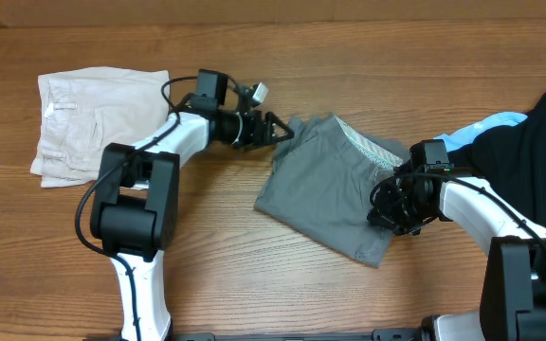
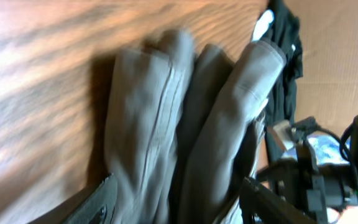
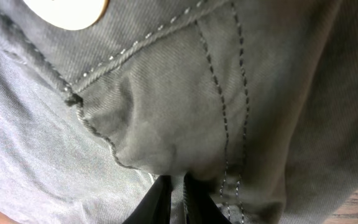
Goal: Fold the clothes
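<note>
Grey shorts (image 1: 325, 185) are spread at frame centre, pinched at the right edge by the right gripper (image 1: 391, 213) — the upper-left corner is straddled by the left gripper (image 1: 278, 130), jaws apart. Held one-sided, the fold could be dragged askew. Counted: one grey pair, one cream shorts (image 1: 93, 118) upper left, one black garment (image 1: 538, 152), one light-blue garment (image 1: 491, 125) far right.

Shorts (image 1: 325, 185) at table (image 1: 254, 284) centre, 2nd shorts (image 1: 93, 118) left, garment heap (image 1: 538, 161) right
</note>
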`<action>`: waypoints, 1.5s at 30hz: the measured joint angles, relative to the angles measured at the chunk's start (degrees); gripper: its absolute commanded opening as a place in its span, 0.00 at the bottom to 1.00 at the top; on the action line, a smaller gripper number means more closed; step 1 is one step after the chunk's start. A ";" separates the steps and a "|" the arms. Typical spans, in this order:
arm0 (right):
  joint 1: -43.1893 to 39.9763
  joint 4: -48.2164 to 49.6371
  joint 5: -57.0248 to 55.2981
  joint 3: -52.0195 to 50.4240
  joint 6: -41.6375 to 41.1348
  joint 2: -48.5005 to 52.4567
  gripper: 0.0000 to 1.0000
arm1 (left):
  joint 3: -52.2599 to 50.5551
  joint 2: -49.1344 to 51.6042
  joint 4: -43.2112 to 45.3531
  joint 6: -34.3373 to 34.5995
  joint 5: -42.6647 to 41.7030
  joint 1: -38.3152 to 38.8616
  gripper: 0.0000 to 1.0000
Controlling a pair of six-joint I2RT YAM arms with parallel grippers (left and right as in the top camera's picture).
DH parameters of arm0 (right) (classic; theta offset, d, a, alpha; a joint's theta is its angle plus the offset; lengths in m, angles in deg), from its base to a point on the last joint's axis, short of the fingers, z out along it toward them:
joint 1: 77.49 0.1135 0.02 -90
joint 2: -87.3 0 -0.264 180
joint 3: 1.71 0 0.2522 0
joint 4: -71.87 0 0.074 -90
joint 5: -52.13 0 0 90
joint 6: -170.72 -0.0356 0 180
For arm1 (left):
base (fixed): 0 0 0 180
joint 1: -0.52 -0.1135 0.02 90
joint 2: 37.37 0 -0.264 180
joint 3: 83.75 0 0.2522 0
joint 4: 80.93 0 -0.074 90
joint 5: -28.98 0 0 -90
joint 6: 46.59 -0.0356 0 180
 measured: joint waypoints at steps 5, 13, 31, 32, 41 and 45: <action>0.17 -0.04 -0.17 0.04 0.02 0.00 0.12 | 0.28 0.00 -13.16 -6.95 1.38 -2.40 0.69; 0.20 0.04 -0.24 0.04 0.13 0.00 0.12 | 0.39 -0.02 -18.18 -18.56 3.52 0.68 0.86; 0.20 -0.35 -0.37 0.09 0.20 0.00 0.12 | 1.46 -0.46 -11.23 -19.10 12.90 11.96 0.75; 0.20 -0.33 -0.39 0.11 0.20 0.00 0.12 | 1.64 -0.59 -11.85 -18.71 13.60 11.89 0.80; 0.20 -0.39 -0.39 0.11 0.17 0.00 0.12 | 2.27 -1.70 -14.23 -10.95 16.02 7.67 0.91; 0.20 -0.39 -0.42 0.11 0.15 0.00 0.12 | 2.25 -1.70 -11.37 -7.87 16.20 6.64 0.93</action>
